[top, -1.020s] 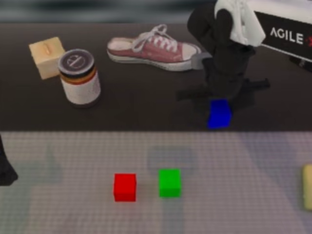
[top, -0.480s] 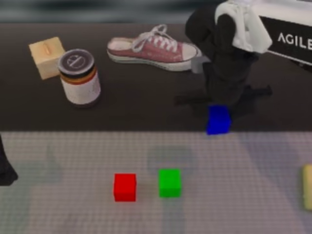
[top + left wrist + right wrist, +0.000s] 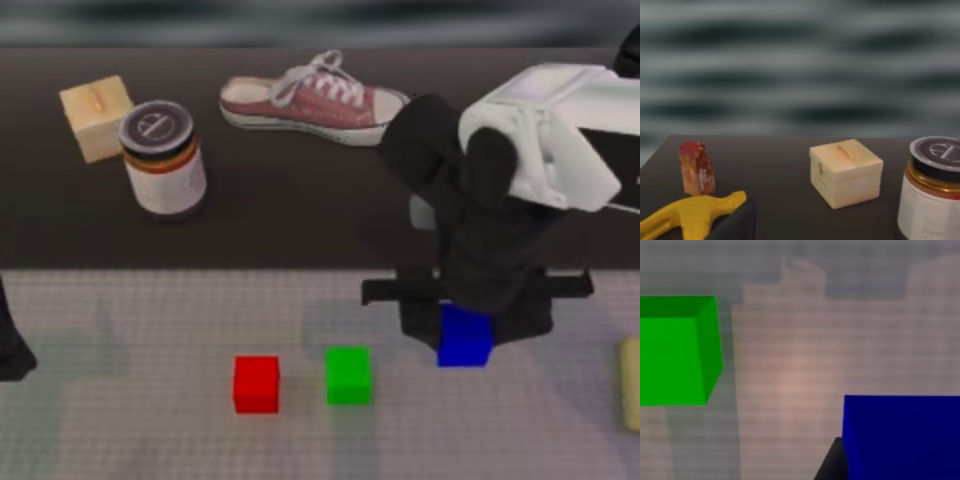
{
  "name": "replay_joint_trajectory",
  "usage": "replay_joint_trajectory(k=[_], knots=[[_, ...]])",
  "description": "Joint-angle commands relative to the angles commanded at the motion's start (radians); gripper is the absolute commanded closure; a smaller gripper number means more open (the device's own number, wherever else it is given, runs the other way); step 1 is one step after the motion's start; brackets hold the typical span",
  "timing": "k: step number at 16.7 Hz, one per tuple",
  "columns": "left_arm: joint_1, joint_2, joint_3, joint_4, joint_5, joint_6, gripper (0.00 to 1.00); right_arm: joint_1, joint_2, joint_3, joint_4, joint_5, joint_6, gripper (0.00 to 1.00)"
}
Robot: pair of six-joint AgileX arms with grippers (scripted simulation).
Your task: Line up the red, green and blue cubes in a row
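The right end effector [image 3: 466,322] is closed around the small matte blue cube [image 3: 464,337]; no readable writing is visible.

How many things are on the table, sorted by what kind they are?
Small cubes: 3, the red cube, green cube and blue cube, which is under the right gripper
Jars: 1, jar
Shoes: 1, shoe
Beige blocks: 1, beige block
Yellow things at the right edge: 1, yellow thing
Total seen from above: 7
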Motion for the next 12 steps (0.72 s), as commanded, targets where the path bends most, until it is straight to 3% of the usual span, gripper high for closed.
replay_joint_trajectory(k=[7, 12], knots=[[0.0, 0.0, 0.0, 0.0, 0.0, 0.0, 0.0, 0.003, -0.003, -0.021, 0.019, 0.0, 0.011, 1.0], [0.0, 0.0, 0.0, 0.0, 0.0, 0.0, 0.0, 0.006, 0.06, -0.119, 0.183, 0.0, 0.014, 1.0]])
